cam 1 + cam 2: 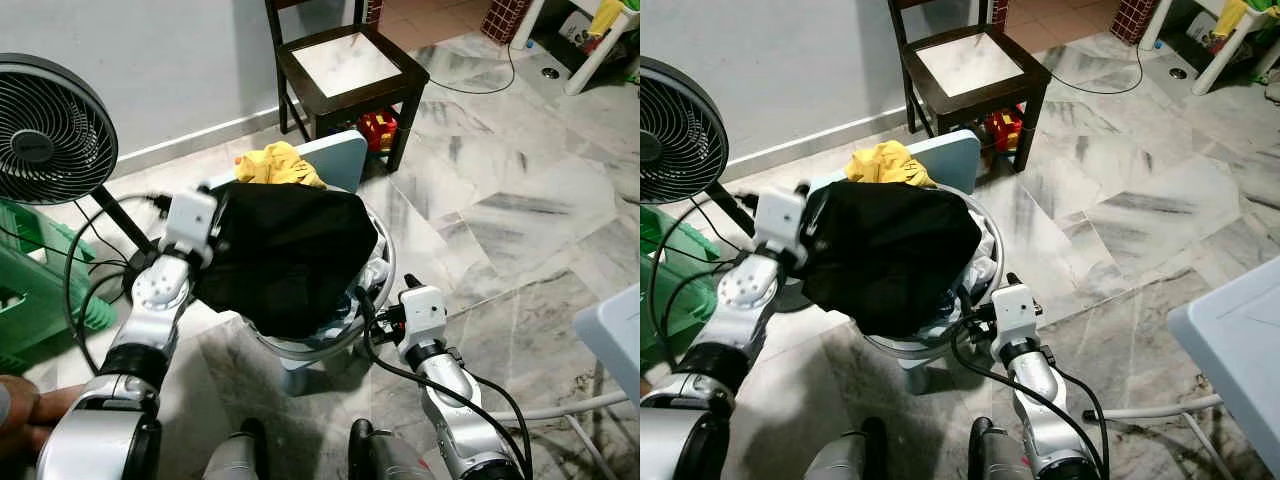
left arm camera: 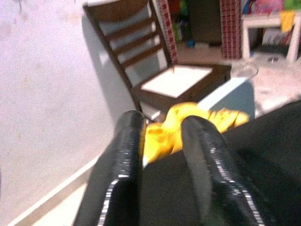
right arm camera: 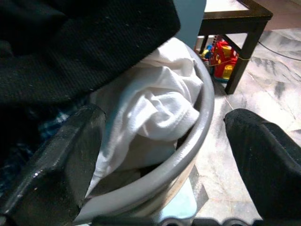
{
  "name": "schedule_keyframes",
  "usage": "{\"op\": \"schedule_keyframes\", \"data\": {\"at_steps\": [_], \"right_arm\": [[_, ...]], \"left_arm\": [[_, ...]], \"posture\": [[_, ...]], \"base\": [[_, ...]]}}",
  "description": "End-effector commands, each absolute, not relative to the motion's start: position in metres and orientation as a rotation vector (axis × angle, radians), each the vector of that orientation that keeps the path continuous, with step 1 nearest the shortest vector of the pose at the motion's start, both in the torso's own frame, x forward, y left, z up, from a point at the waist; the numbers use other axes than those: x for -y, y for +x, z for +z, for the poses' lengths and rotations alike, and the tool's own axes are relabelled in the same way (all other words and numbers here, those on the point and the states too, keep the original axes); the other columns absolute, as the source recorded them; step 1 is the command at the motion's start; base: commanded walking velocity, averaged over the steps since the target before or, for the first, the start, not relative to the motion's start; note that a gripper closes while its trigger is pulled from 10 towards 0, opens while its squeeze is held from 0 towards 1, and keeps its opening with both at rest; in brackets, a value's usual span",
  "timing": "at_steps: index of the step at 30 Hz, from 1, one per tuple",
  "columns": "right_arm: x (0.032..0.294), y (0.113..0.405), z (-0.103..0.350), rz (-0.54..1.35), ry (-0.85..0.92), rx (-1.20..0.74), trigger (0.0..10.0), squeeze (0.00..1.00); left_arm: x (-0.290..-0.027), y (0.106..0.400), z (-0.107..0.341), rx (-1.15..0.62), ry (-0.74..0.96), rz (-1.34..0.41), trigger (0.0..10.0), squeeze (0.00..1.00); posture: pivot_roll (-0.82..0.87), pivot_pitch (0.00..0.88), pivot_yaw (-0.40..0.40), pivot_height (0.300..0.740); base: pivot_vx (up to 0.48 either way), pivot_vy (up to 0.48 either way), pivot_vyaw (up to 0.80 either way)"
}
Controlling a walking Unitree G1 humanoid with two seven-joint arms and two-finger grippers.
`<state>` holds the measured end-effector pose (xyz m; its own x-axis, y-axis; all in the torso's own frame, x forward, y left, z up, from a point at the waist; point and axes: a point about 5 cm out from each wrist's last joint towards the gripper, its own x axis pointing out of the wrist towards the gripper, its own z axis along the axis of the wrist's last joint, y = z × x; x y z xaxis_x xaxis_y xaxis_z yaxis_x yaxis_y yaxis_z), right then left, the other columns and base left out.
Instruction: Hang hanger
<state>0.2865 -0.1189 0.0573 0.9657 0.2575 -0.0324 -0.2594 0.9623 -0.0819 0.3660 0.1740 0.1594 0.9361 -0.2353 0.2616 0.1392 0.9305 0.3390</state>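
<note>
Left eye view: a grey basin of laundry sits on a pale blue stool on the marble floor. A black cloth is heaped over it, with a yellow cloth behind. The left arm reaches to the cloth's far-left edge; the right arm comes up at the basin's right rim. A chair stands beyond and a fan at far left. No hanger can be made out, nor any rail to hang it on.

Right eye view: the same scene, nothing to add.

Left wrist view: the left tool has its fingers slightly apart with black cloth between and under them; whether they pinch it I cannot tell.

Right wrist view: the right tool is spread wide, straddling the basin rim, gripping nothing, with a white cloth bunched inside.

By my judgement the task has hardly begun: a hanger must first be found, then lifted, then hung.
</note>
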Motion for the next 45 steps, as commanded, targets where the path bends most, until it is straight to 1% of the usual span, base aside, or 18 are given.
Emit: {"op": "schedule_keyframes", "data": {"at_steps": [1,4,6,9,13,20,21,22,23,24,25,28,35,36,38,40,43,45], "right_arm": [[0.122,0.281,0.049,0.255,-0.087,-0.059,10.0,0.00],[0.123,0.281,0.049,0.248,-0.087,-0.058,10.0,0.00],[0.123,0.281,0.049,0.247,-0.088,-0.057,10.0,0.00],[0.121,0.282,0.049,0.250,-0.088,-0.056,10.0,0.00],[0.119,0.283,0.050,0.258,-0.088,-0.052,10.0,0.00],[0.121,0.282,0.049,0.250,-0.090,-0.056,10.0,0.00],[0.121,0.282,0.049,0.250,-0.090,-0.056,10.0,0.00],[0.121,0.281,0.048,0.247,-0.089,-0.057,10.0,0.00],[0.121,0.280,0.048,0.246,-0.089,-0.057,10.0,0.00],[0.121,0.280,0.048,0.245,-0.088,-0.057,10.0,0.00],[0.120,0.279,0.048,0.244,-0.087,-0.058,10.0,0.00],[0.120,0.278,0.047,0.239,-0.086,-0.058,10.0,0.00],[0.121,0.281,0.048,0.230,-0.086,-0.056,10.0,0.00],[0.121,0.281,0.048,0.229,-0.087,-0.056,10.0,0.00],[0.121,0.281,0.048,0.228,-0.088,-0.055,10.0,0.00],[0.121,0.281,0.048,0.230,-0.089,-0.057,10.0,0.00],[0.120,0.281,0.048,0.234,-0.089,-0.057,10.0,0.00],[0.118,0.280,0.047,0.236,-0.088,-0.059,10.0,0.00]], "left_arm": [[-0.171,0.362,0.159,0.332,0.337,-0.192,0.0,0.00],[-0.159,0.361,0.171,0.413,0.322,-0.197,0.0,0.00],[-0.156,0.361,0.173,0.423,0.321,-0.207,0.0,0.00],[-0.151,0.369,0.168,0.350,0.314,-0.242,0.0,0.00],[-0.145,0.375,0.168,0.315,0.296,-0.283,0.0,0.00],[-0.112,0.375,0.172,0.315,0.183,-0.431,0.0,0.00],[-0.112,0.375,0.172,0.315,0.183,-0.431,0.0,0.00],[-0.102,0.374,0.171,0.314,0.165,-0.471,3.1,0.00],[-0.099,0.374,0.170,0.313,0.161,-0.482,3.1,0.00],[-0.097,0.373,0.170,0.313,0.161,-0.487,8.5,0.31],[-0.092,0.372,0.170,0.315,0.143,-0.503,10.0,1.00],[-0.079,0.369,0.169,0.315,0.076,-0.547,10.0,1.00],[-0.071,0.367,0.164,0.253,-0.060,-0.609,10.0,1.00],[-0.069,0.366,0.161,0.217,-0.074,-0.660,10.0,1.00],[-0.069,0.366,0.160,0.204,-0.079,-0.673,10.0,1.00],[-0.070,0.366,0.153,0.144,-0.101,-0.716,10.0,1.00],[-0.074,0.367,0.151,0.124,-0.103,-0.714,10.0,1.00],[-0.085,0.370,0.147,0.087,-0.107,-0.683,10.0,1.00]], "posture": [[-0.02,0.264,-0.003,0.740],[-0.02,0.260,0.000,0.740],[-0.02,0.259,-0.001,0.740],[-0.02,0.255,-0.003,0.740],[-0.02,0.256,-0.008,0.740],[-0.02,0.265,0.000,0.740],[-0.02,0.265,0.000,0.740],[-0.03,0.266,0.005,0.740],[-0.03,0.266,0.005,0.740],[-0.03,0.266,0.005,0.740],[-0.04,0.265,0.007,0.740],[-0.04,0.263,0.012,0.740],[-0.04,0.260,0.012,0.740],[-0.03,0.262,0.011,0.740],[-0.03,0.262,0.011,0.740],[-0.03,0.265,0.010,0.740],[-0.03,0.265,0.010,0.740],[-0.03,0.268,0.009,0.740]], "base": [[0.000,0.000,0.00],[0.000,0.000,0.00],[0.000,0.000,0.00],[0.000,0.000,0.00],[0.000,0.000,0.00],[0.000,0.000,0.00],[0.000,0.000,0.00],[0.000,0.000,0.00],[0.000,0.000,0.00],[0.000,0.000,0.00],[0.000,0.000,0.00],[0.000,0.000,0.00],[0.000,0.000,0.00],[0.000,0.000,0.00],[0.000,0.000,0.00],[0.000,0.000,0.00],[0.000,0.000,0.00],[0.000,0.000,0.00]]}}
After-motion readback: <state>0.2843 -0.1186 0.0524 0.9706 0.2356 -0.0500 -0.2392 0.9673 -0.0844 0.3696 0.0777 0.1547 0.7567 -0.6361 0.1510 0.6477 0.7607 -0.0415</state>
